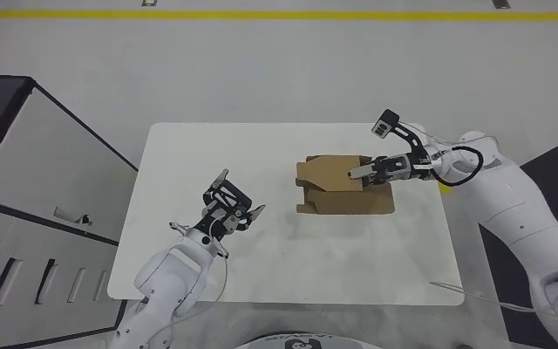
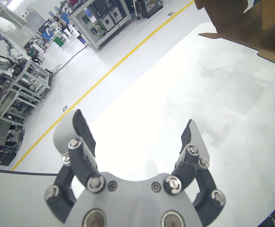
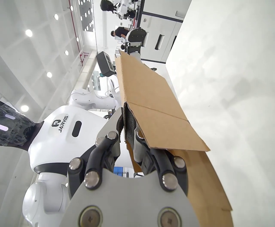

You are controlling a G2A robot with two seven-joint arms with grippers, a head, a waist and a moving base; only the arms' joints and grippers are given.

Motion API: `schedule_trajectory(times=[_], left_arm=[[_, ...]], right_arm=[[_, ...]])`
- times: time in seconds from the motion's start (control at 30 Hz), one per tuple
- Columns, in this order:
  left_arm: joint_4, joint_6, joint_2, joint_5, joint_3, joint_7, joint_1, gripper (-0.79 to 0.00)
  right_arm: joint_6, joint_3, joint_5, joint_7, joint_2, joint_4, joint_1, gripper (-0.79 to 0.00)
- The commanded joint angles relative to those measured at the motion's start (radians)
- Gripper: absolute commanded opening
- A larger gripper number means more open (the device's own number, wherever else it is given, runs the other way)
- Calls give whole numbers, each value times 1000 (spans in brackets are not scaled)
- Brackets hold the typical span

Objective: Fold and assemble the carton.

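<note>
Clamping a raised panel of the carton (image 1: pixel 344 185) (image 3: pixel 150 101) at its right end, the right jaws stand narrow, pinching the cardboard edge between them. The left jaws gape wide and hold nothing, hovering over the near left part of the counter (image 1: pixel 261 157), well apart from the carton (image 2: pixel 234 19). The carton is brown corrugated board, partly folded, held up above the counter's right half with loose flaps at its left end. A grey cabinet (image 1: pixel 52 174) stands beside the counter's left edge, and a yellow floor line (image 1: pixel 279 14) runs beyond the counter.
</note>
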Motion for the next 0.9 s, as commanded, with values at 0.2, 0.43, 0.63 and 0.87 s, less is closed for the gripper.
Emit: schedule_trajectory(times=[0.2,0.43,0.63,0.87], left_arm=[[0,0,0,0,0,0,0,0],[0,0,0,0,0,0,0,0],[0,0,0,0,0,0,0,0],[0,0,0,0,0,0,0,0]], right_arm=[[15,6,-22,-18,0,-30,-9,-785],[32,64,-73,30,6,-64,17,-785],[42,103,-101,42,3,-81,47,-785],[45,127,-115,45,-5,-93,59,-785]])
